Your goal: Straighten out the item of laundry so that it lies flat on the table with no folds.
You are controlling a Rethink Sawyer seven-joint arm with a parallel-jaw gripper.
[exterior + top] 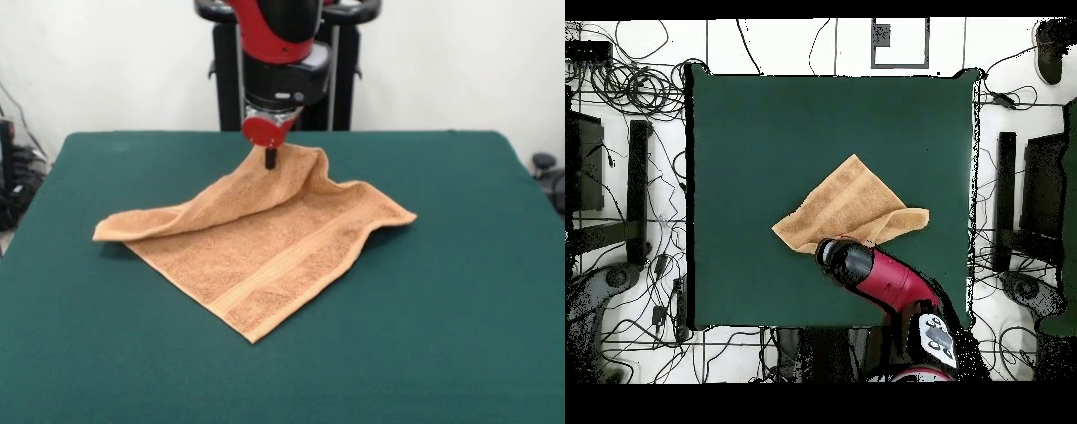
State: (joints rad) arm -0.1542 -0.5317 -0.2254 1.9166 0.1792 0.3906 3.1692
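Note:
The item of laundry (265, 243), an orange-tan towel with a woven band near its hem, lies as a diamond on the green table (459, 283). Its near half rests flat. Its far edge rises into a peak under my gripper (271, 160), which is shut on the cloth there. A fold runs from that peak down to the towel's left corner. In the overhead view the towel (848, 208) sits mid-table (765, 120), and the red arm (877, 277) covers the towel's edge nearest the base and hides the gripper.
Bare green cloth surrounds the towel on all sides. Cables and dark stands (637, 190) lie on the floor beyond the table's edges. A dark object (545, 162) stands past the table's far right corner.

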